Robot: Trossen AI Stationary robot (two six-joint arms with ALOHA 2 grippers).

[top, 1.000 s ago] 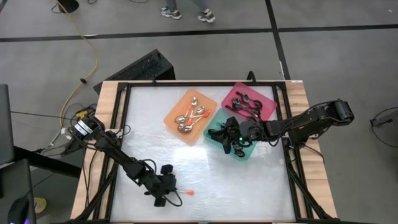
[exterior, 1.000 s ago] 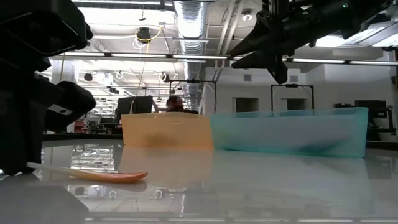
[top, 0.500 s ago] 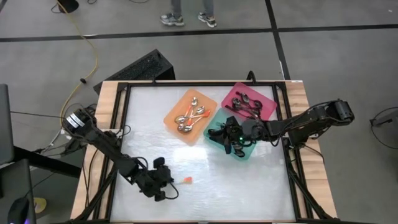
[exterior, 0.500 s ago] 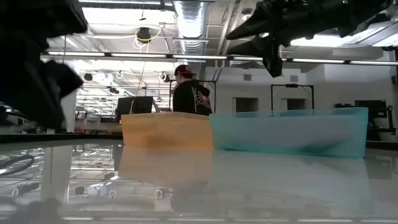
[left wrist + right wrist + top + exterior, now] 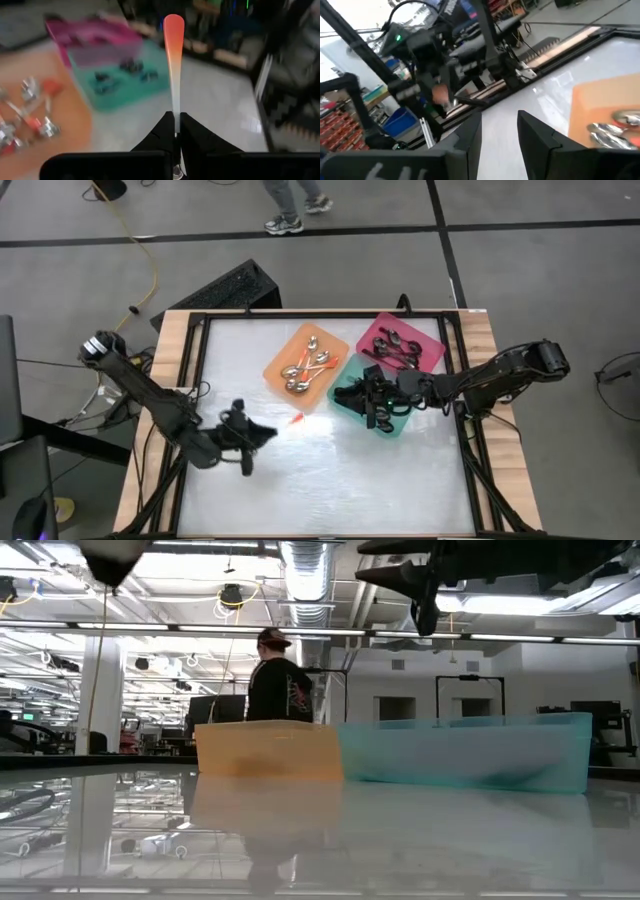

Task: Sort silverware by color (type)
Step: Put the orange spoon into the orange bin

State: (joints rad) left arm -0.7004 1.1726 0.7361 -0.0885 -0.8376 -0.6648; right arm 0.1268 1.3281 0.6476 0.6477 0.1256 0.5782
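My left gripper [image 5: 266, 431] hangs above the table's near-left part, shut on an orange-handled spoon [image 5: 295, 420] whose orange tip points toward the orange tray [image 5: 279, 363]. In the left wrist view the spoon [image 5: 173, 60] sticks straight out past the shut fingers [image 5: 175, 126]. My right gripper [image 5: 373, 410] hovers open over the teal tray [image 5: 402, 426], holding nothing. In the right wrist view its open fingers [image 5: 498, 142] frame bare white tabletop. Shiny orange-handled spoons [image 5: 305, 366] lie in the orange tray, dark ones [image 5: 395, 345] in the pink tray [image 5: 430, 338]. My left gripper pinches the spoon between its two fingers at the handle's pale end [image 5: 174, 117]. The rest of the handle runs on in line with the fingers to its orange tip [image 5: 173, 25]. The spoon is lifted clear of the table; its bowl is hidden by the fingers.
The three trays sit together on the table's far half. In the low view the orange tray [image 5: 268, 750] and the teal tray [image 5: 465, 752] stand side by side, with a person walking behind them. A black frame [image 5: 196, 370] runs around the white tabletop.
My left gripper has risen from the table's near edge and moved toward the far edge. It carries the orange-handled spoon, which lay on the table and is now lifted clear, its tip closer to the orange tray. A person has walked past beyond the table.
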